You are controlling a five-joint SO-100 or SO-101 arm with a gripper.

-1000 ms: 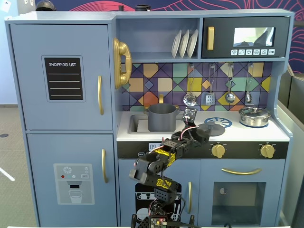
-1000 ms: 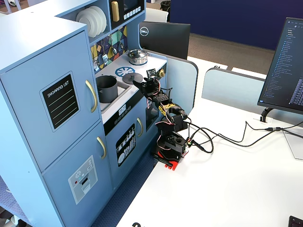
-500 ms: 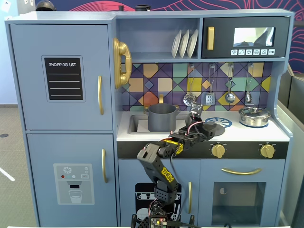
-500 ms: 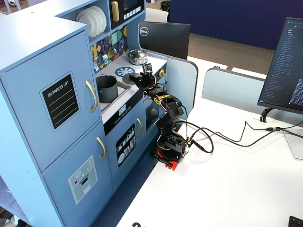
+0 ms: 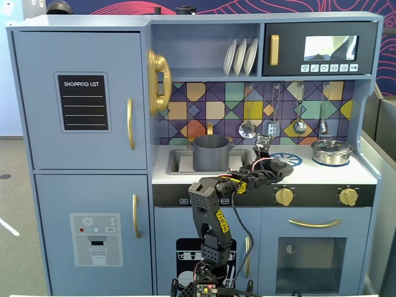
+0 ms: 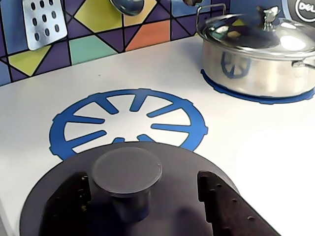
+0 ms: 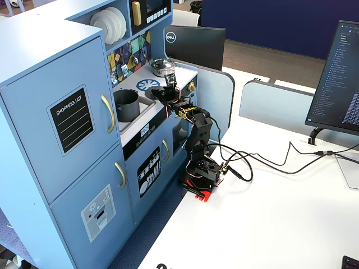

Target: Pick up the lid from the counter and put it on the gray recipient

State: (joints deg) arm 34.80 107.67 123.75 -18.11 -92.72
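Observation:
The lid (image 6: 187,172) is a matte dark-gray disc with a round central knob (image 6: 127,171). It lies on the white counter (image 6: 246,147), over the near edge of the blue burner print (image 6: 128,118). My gripper (image 6: 144,181) is open, with one finger on each side of the knob. The left finger is close to the knob and the right finger (image 6: 216,196) stands well apart from it. In a fixed view the gripper (image 5: 265,153) is over the lid (image 5: 281,168). The gray pot (image 5: 211,153) stands uncovered in the sink recess to the left. It also shows in another fixed view (image 7: 127,105).
A shiny steel pot with its own lid (image 6: 261,54) stands on the second burner at the right (image 5: 331,151). Utensils (image 5: 247,129) hang on the tiled back wall. The arm's base (image 7: 202,174) stands on a white table in front of the toy kitchen.

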